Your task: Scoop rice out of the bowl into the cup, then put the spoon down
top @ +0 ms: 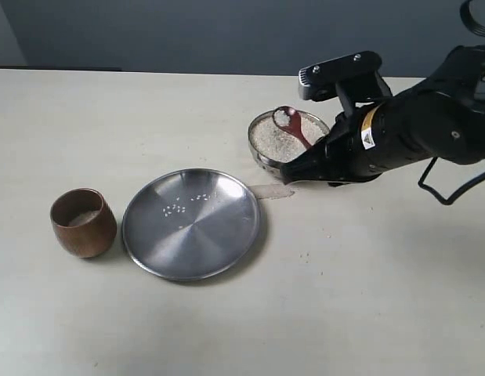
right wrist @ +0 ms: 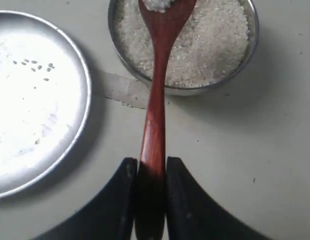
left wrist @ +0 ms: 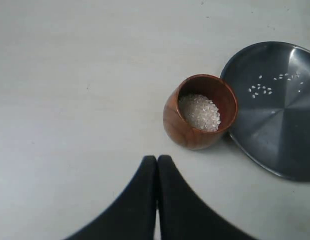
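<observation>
Right gripper [right wrist: 150, 167] clamped on handle of slim reddish-brown wooden spoon [right wrist: 157, 90]; loaded head over shiny steel bowl [right wrist: 205, 89] of white rice grains [right wrist: 210, 45], seemingly lifted clear. Left gripper [left wrist: 157, 162] closed, empty, near rounded brown wooden cup [left wrist: 177, 127], part-filled.

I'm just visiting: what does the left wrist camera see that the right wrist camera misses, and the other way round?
Only the left wrist view: the small rounded brown wooden cup holding some white rice grains, and the left end effector, shut and empty.
Only the right wrist view: the shiny round steel bowl full of rice, and the slim reddish-brown wooden spoon gripped by the right end effector, rice on its head.
Both: the wide flat steel plate with a few stray grains, on the pale table.
</observation>
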### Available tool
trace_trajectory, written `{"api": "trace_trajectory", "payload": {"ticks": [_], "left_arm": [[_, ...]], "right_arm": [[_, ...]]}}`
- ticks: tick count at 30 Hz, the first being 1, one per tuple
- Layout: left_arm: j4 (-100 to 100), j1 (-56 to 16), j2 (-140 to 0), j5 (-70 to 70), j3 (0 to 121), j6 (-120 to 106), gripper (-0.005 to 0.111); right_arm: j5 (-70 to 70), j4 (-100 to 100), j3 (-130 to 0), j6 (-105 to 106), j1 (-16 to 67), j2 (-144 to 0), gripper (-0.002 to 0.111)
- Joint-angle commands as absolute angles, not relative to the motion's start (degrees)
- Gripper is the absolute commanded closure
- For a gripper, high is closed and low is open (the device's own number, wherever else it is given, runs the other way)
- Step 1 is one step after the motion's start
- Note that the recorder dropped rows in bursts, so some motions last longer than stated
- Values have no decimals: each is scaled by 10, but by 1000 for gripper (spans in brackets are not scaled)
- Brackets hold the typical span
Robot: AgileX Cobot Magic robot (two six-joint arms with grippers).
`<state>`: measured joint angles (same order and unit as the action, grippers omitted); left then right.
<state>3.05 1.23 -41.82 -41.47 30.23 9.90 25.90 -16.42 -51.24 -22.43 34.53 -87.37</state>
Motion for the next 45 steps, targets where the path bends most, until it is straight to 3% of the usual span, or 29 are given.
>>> {"api": "trace_trajectory", "payload": {"ticks": [1, 14, 45], "left_arm": [[29, 11, -419, -409, 301, 100, 106], [29, 11, -419, -409, 301, 100, 106], [29, 11, -419, -409, 301, 100, 106]], "right_arm": [[262, -148, -511, -163, 377, -868, 109], [256, -149, -525, -158, 470, -868, 109], [359, -231, -728, -136, 627, -1019, 109]]}}
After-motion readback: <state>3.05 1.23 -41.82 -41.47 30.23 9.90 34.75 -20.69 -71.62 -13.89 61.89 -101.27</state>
